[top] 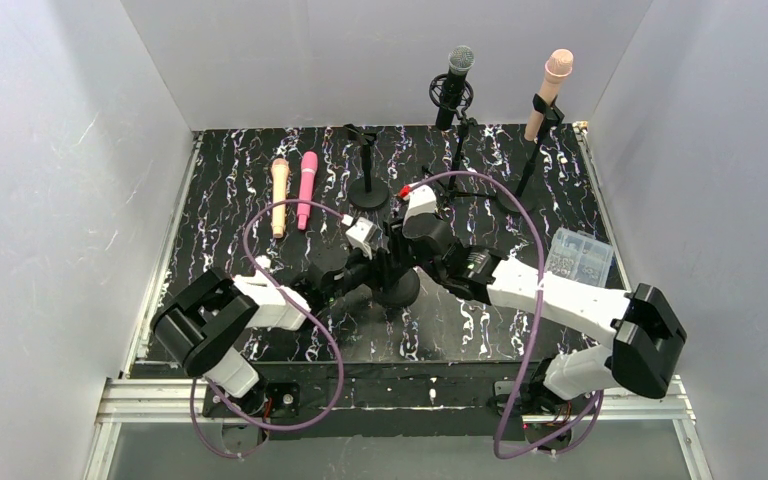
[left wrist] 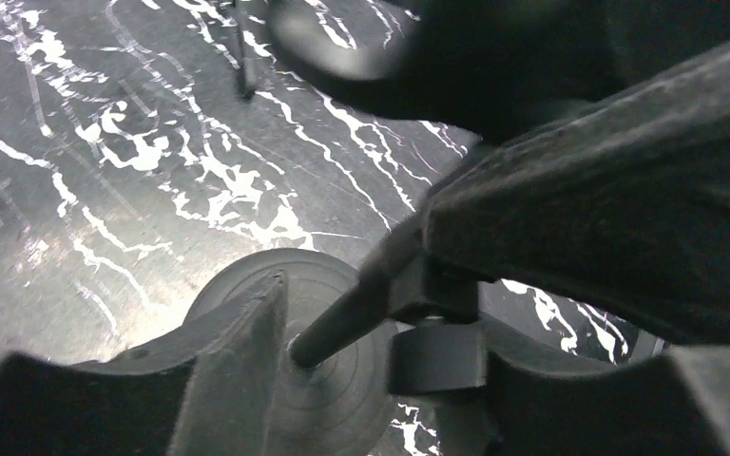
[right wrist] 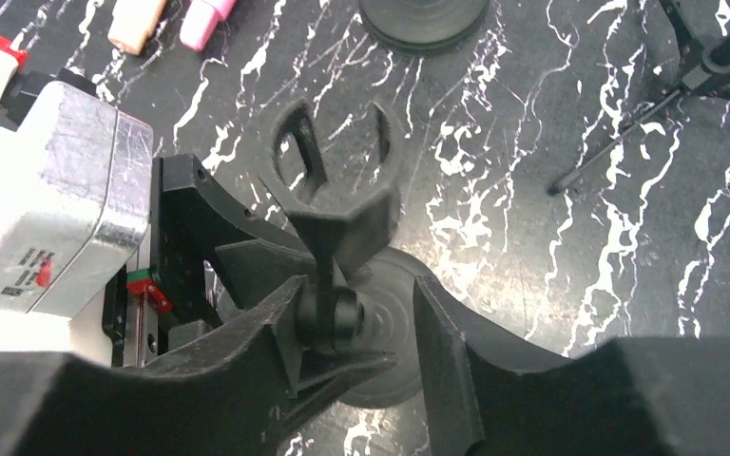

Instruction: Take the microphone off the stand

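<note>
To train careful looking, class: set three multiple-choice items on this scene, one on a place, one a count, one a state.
1. Where is the pink microphone? A lying on the mat; B in a stand; C on the wall.
2. How many microphones sit upright in stands? A one; B two; C four.
3. The clip by the right gripper is: A empty; B holding a black microphone; C holding a pink microphone.
1A, flat beside the peach microphone; 2B, the black microphone and the beige microphone; 3A, its cradle holds nothing.
</note>
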Available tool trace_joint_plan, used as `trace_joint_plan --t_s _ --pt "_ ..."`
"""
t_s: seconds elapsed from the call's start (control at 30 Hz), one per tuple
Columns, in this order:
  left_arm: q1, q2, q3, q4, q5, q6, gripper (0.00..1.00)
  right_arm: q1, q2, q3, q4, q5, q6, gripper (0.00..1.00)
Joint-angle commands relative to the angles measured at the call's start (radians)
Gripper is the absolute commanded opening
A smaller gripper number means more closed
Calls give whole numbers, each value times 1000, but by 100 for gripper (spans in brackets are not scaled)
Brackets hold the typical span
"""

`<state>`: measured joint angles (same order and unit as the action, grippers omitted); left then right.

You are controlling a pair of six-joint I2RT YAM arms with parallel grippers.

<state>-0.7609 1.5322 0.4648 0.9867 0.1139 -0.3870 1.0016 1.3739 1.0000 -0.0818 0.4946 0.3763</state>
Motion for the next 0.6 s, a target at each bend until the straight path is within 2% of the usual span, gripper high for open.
trace_joint_plan --t_s 0.0,0.13,0.27,0.4,0.57 --pt "-4 46 27 120 87 63 44 0 -66 2 -90 -16 37 58" --pt "-3 70 40 130 77 85 36 5 -105 11 -136 -29 42 69" --pt "-4 58 40 131 18 143 19 6 -157 16 -182 -24 43 76" --pt "-3 51 54 128 -90 223 0 6 -208 39 -225 12 36 79" --pt "-3 66 112 117 -208 347 0 5 -248 73 -256 72 15 82"
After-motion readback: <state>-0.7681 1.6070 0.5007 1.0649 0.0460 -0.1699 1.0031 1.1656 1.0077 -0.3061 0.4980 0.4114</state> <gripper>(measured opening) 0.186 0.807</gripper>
